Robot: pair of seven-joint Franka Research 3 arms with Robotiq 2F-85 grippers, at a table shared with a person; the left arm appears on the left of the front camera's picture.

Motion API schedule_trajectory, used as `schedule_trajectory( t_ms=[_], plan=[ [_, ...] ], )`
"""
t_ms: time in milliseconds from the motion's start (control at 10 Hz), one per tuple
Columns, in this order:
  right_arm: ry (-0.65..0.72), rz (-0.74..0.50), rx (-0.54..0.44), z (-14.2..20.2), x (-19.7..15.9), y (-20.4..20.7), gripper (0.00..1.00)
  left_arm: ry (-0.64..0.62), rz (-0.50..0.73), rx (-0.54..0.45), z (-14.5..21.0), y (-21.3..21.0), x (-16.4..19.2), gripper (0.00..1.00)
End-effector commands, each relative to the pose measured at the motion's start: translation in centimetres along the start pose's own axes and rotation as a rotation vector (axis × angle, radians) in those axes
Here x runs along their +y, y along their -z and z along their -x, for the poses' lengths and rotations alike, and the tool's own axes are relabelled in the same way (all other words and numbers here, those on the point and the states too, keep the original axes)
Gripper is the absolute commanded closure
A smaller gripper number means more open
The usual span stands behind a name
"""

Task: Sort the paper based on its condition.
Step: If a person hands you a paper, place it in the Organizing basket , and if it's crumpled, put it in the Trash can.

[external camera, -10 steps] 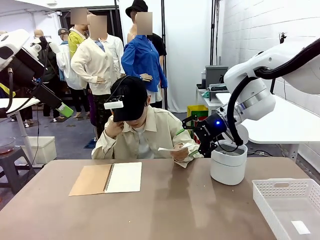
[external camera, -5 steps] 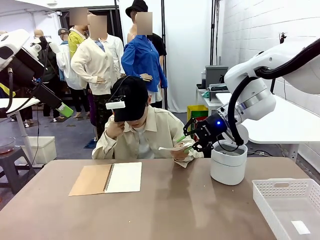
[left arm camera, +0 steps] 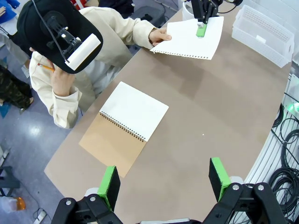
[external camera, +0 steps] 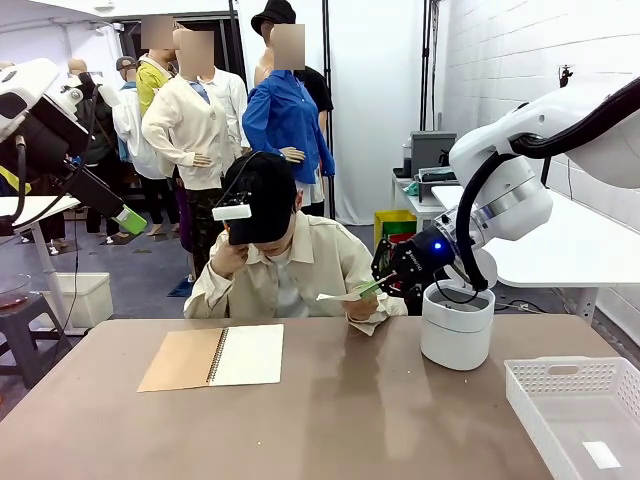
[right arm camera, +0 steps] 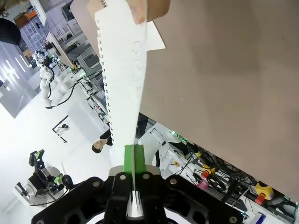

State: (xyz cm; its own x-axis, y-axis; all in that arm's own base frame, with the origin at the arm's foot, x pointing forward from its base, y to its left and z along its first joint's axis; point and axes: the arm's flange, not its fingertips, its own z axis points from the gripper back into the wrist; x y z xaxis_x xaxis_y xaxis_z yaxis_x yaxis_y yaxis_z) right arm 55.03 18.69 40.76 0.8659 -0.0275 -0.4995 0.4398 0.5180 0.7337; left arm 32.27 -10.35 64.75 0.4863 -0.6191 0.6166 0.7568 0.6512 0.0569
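Across the table (external camera: pixel 350 420), right gripper (external camera: pixel 374 288) clamped on one edge of a paper sheet (left arm camera: pixel 187 39), person's hand (left arm camera: pixel 160 35) holding the opposite edge, left gripper (left arm camera: pixel 164 179) high overhead, fingers spread apart.

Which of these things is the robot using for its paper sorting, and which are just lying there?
For the job: the paper sheet, pinched by the right gripper and held by the person's hand; probably the white bin and white basket as sorting spots.
Just lying about: the spiral notebook on the table; the left gripper, open, holding nothing.
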Motion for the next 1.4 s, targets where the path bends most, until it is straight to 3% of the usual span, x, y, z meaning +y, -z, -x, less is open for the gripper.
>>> schedule_trajectory(
  t_ms=[0,300,500,1000,1300],
  plan=[
    [-0.002,0.006,0.030,0.2,0.0,-0.4,1.00,0.000,0.001,-0.001,0.0,0.0,0.0,0.00],
    [-0.036,0.002,0.036,0.9,0.2,-0.7,1.00,0.000,0.001,-0.001,0.0,0.0,0.0,0.00],
    [-0.134,0.003,-0.008,3.4,1.8,-1.9,1.00,0.000,0.001,-0.001,0.0,0.0,0.0,0.00],
    [-0.515,0.219,-0.150,15.9,4.6,-6.8,1.00,0.000,0.001,-0.001,0.0,0.0,0.0,0.00],
    [-0.727,0.477,-0.367,23.5,3.5,-10.8,1.00,0.000,0.001,-0.001,0.0,0.0,0.0,0.00]
  ],
)
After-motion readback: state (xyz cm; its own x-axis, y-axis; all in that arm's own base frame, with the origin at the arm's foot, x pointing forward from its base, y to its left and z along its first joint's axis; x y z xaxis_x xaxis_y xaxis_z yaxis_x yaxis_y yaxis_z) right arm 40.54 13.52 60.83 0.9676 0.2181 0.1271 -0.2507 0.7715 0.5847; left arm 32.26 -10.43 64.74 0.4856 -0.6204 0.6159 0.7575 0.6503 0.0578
